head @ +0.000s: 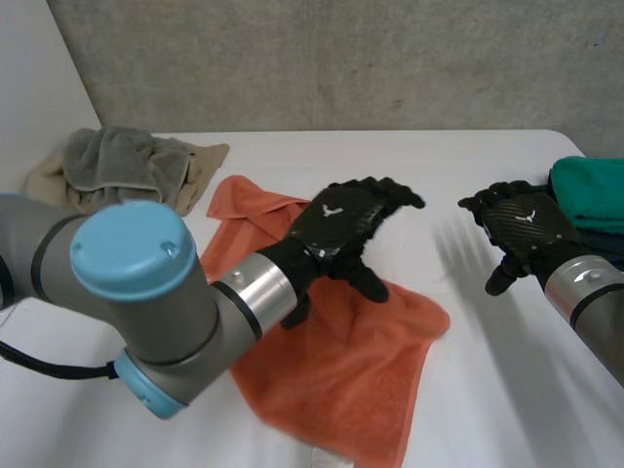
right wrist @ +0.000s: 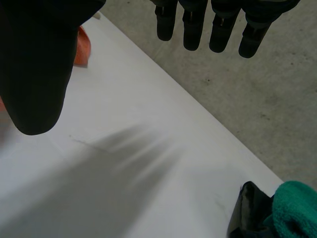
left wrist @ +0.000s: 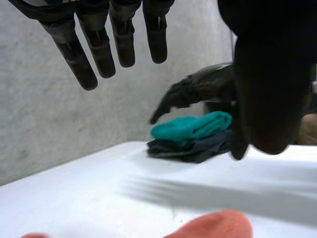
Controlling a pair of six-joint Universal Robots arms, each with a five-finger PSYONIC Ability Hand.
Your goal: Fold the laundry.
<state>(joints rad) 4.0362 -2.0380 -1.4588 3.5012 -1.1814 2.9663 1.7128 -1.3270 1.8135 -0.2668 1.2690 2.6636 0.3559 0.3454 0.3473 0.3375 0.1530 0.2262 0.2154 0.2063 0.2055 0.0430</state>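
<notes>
Left hand [head: 346,222], fingers spread and empty, hovers over the towel [head: 341,370]'s far edge; right hand [head: 522,226], also spread, is well right.

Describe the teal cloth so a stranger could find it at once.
Start at the table and go to its right edge, just past the right hand. There a teal cloth lies on a dark grey cloth. It is the only teal piece, unlike the orange cloth in the middle.
</notes>
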